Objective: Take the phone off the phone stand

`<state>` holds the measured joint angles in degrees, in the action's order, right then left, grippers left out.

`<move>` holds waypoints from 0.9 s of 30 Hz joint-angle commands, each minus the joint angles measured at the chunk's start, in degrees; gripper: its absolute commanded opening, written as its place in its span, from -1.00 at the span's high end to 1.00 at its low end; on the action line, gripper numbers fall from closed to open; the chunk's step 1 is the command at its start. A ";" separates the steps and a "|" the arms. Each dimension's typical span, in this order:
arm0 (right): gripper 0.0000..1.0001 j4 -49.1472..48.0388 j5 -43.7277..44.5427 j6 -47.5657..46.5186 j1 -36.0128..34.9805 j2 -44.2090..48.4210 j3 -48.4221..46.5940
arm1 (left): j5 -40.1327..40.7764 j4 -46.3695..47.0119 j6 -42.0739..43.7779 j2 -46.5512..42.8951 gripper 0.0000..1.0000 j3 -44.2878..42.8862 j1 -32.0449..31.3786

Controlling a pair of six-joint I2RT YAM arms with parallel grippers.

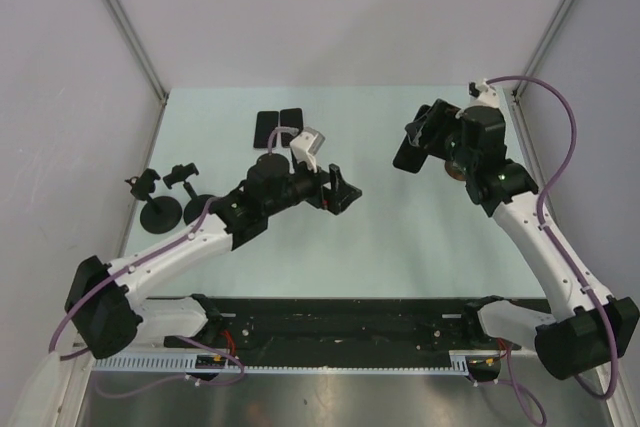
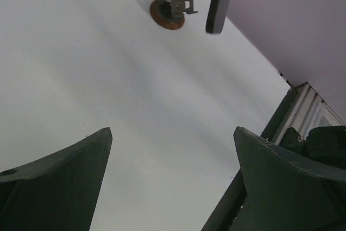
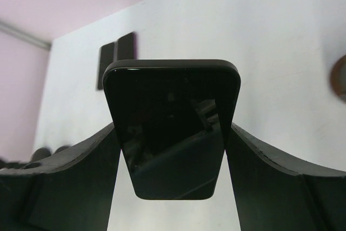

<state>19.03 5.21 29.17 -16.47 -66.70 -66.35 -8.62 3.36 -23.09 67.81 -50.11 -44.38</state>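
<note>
Far left on the table [image 1: 400,237], two black stands [image 1: 160,209] are standing near each other. The left gripper [image 2: 173,139] is hanging high over the middle of the table with its fingers spread wide, gripping nothing. Behind it, two dark spare phones [image 1: 279,129] are lying flat side by side. To the right, the right gripper [image 3: 173,133] is clamping the phone [image 3: 171,101] by its long edges, holding it in the air. The phone stand [image 2: 167,13], on a round brown base, is standing close by. The phone seems to be clear of it, though the arm is hiding most of it from above.
</note>
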 commanded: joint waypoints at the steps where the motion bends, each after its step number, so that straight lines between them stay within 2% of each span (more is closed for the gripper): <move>1: 1.00 -2.50 -3.45 8.18 -4.18 4.82 1.30 | -1.40 5.60 -0.64 3.11 -1.00 -4.56 -2.73; 7: 1.00 -4.08 -4.69 12.05 -8.13 7.89 4.91 | -1.92 6.84 -0.99 7.16 -0.97 -7.28 -4.57; 13: 1.00 -4.61 -7.15 13.90 -9.63 9.83 7.37 | -2.45 7.28 -0.90 10.14 -0.78 -9.22 -5.45; 20: 1.00 -5.05 -7.50 14.60 -10.42 10.80 8.78 | -4.65 7.28 -1.34 12.96 -0.30 -10.71 -6.68; 25: 1.00 -5.58 -8.11 14.78 -10.60 10.45 8.95 | -4.56 7.28 -1.43 13.57 -0.04 -10.71 -7.04; 27: 1.00 -5.84 -8.20 14.87 -11.04 10.18 9.22 | -3.95 7.28 -1.17 13.57 0.21 -10.71 -7.12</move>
<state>18.28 -2.04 42.61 -26.70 -57.76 -56.99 -12.25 8.69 -24.14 81.52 -58.33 -51.05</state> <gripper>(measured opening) 0.754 0.470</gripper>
